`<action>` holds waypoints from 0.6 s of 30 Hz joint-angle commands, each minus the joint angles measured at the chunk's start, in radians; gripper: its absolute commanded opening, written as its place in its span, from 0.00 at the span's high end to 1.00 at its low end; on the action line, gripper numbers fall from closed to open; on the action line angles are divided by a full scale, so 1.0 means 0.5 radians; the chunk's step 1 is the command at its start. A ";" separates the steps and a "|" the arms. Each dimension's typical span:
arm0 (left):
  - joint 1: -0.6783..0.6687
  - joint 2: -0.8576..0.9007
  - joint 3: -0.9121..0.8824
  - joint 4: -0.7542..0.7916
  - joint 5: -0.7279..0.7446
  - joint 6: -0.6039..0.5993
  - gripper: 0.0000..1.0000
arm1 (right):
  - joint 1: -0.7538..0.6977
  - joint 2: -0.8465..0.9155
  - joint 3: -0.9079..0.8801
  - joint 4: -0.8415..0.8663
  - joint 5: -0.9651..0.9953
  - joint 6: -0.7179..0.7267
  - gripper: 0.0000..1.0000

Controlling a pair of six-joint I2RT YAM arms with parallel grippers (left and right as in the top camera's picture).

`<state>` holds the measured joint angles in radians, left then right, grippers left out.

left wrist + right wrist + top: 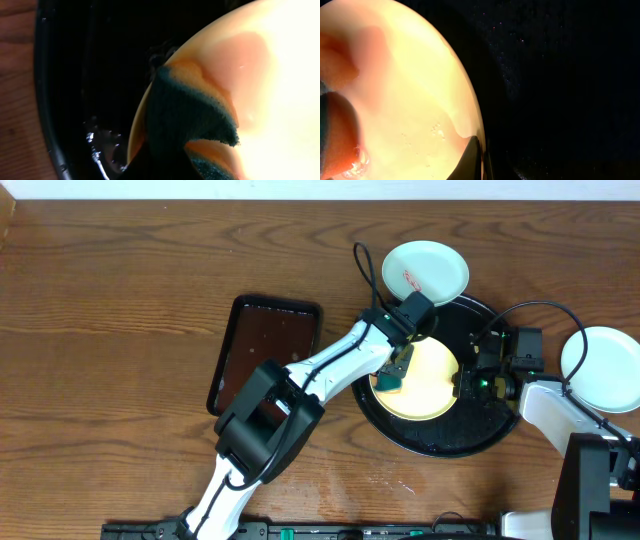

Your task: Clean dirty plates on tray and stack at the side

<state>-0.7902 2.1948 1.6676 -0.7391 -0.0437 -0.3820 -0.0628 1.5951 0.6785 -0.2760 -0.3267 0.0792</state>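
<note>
A pale yellow plate (425, 383) lies in the round black tray (440, 442). My left gripper (393, 376) is shut on a dark green and orange sponge (190, 117) that presses on the plate's left part, next to a pink smear (242, 52). My right gripper (463, 385) is shut on the yellow plate's right rim (479, 142). A mint-white plate with a red smear (425, 269) sits on the table just beyond the tray. Another mint-white plate (605, 367) lies on the table at the right.
A rectangular dark brown tray (265, 350) lies left of the black tray. Black cables (365, 270) loop near the far plate and over the right arm. The black tray floor (90, 75) is wet.
</note>
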 commanded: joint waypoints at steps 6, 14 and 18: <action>0.075 0.101 -0.037 0.167 0.475 0.043 0.93 | 0.041 0.089 -0.078 -0.063 0.060 -0.011 0.99; -0.024 0.185 -0.047 0.504 1.197 -0.044 0.92 | 0.042 0.089 -0.078 -0.063 0.060 -0.010 0.99; -0.099 0.185 -0.047 0.486 1.225 0.001 0.92 | 0.042 0.089 -0.078 -0.061 0.060 -0.010 0.99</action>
<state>-0.7799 2.2444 1.6615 -0.4854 0.4320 -0.3916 -0.0624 1.5951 0.6785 -0.2764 -0.3286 0.0792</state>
